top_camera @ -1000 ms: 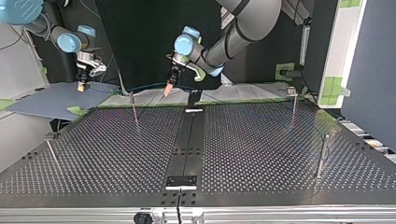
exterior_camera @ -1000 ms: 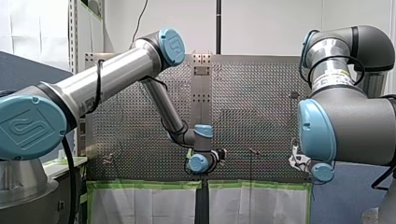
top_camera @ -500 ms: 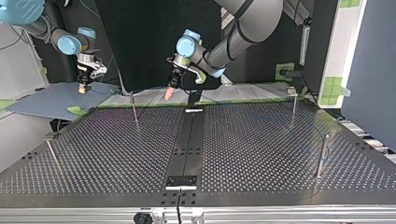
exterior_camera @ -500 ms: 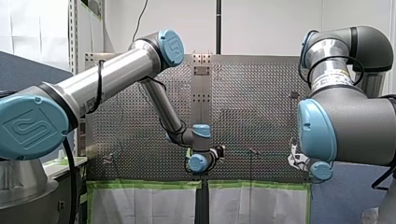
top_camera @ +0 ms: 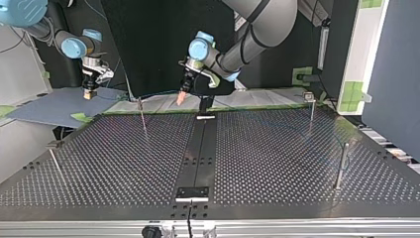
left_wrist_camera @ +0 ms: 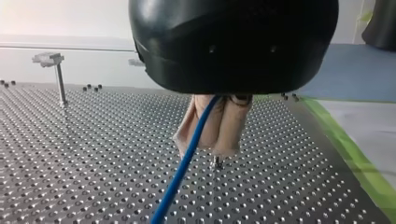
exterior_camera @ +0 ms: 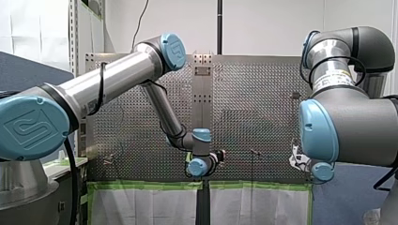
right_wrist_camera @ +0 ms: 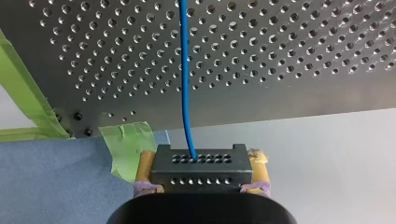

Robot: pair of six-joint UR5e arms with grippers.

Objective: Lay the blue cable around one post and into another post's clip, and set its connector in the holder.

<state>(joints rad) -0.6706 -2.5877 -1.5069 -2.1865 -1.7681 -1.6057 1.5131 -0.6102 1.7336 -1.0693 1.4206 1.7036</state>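
**Both cable ends gripped, holder not yet filled**

Front view: my left gripper [exterior_camera: 219, 153] hangs at lower centre and my right gripper [exterior_camera: 296, 161] at lower right, both too small to read here.

Top view: the thin blue cable [top_camera: 157, 92] spans the upper left between them, near a slim metal post [top_camera: 142, 116], ready for wrapping, I judge.

Left wrist view: my beige pads [left_wrist_camera: 226, 130] pinch the cable.

Right wrist view: my yellowish pads [right_wrist_camera: 260, 167] clamp the black connector block [right_wrist_camera: 201, 170], so it is not in its holder.
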